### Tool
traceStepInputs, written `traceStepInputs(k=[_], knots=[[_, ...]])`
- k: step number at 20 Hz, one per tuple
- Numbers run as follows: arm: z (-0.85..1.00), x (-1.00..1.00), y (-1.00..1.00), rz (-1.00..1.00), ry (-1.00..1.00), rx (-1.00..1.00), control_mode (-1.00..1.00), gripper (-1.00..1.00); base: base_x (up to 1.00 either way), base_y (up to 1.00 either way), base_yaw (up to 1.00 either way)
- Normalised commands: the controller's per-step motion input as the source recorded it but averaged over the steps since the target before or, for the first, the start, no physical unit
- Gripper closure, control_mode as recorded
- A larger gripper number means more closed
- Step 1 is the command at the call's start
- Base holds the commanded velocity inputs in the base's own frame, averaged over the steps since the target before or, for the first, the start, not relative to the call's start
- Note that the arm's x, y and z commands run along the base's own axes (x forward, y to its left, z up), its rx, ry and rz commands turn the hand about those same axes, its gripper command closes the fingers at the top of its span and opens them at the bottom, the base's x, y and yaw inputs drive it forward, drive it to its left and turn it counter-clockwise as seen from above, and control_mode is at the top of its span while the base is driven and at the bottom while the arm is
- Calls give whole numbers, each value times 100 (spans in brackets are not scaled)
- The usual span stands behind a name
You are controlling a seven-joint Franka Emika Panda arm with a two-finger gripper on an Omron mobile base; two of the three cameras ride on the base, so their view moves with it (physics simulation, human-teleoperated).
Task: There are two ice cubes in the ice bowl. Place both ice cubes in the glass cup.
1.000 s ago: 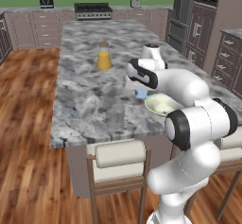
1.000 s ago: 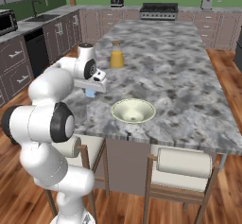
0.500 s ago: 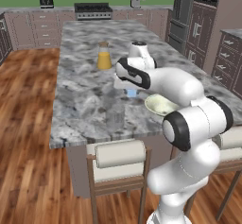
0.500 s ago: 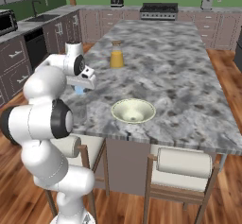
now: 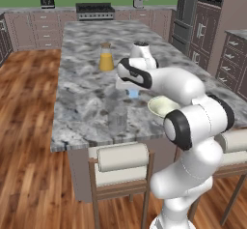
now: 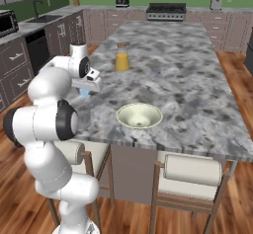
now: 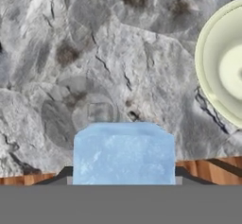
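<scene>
An ice cube [image 7: 124, 153] is being pinched square-on in the claw [image 7: 124, 183] above the glass [image 7: 82, 119], faintly outlined in the hand view; the bowl [image 6: 139, 115] is being shown whole from the right

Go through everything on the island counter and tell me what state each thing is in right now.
Light-blue translucent ice cube: held between the jaws, above the counter.
Gripper: shut on the cube, beside the bowl.
Clear glass cup: upright; a faint cube shape seems to sit inside.
Pale cream round bowl: upright, looks empty.
Jar of orange liquid: upright, lidded, untouched.
</scene>
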Motion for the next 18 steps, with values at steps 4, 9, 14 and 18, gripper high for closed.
traceStepInputs(k=[4, 9, 14, 18], knots=[[0, 43, 19, -5, 8, 0, -100, 100, 0, 0, 0], [0, 0, 0, 0, 1, 0, -100, 100, 0, 0, 0], [0, 12, 1, 0, 1, 1, -100, 100, 0, 0, 0], [0, 14, 11, 0, -1, 9, -100, 100, 0, 0, 0]])
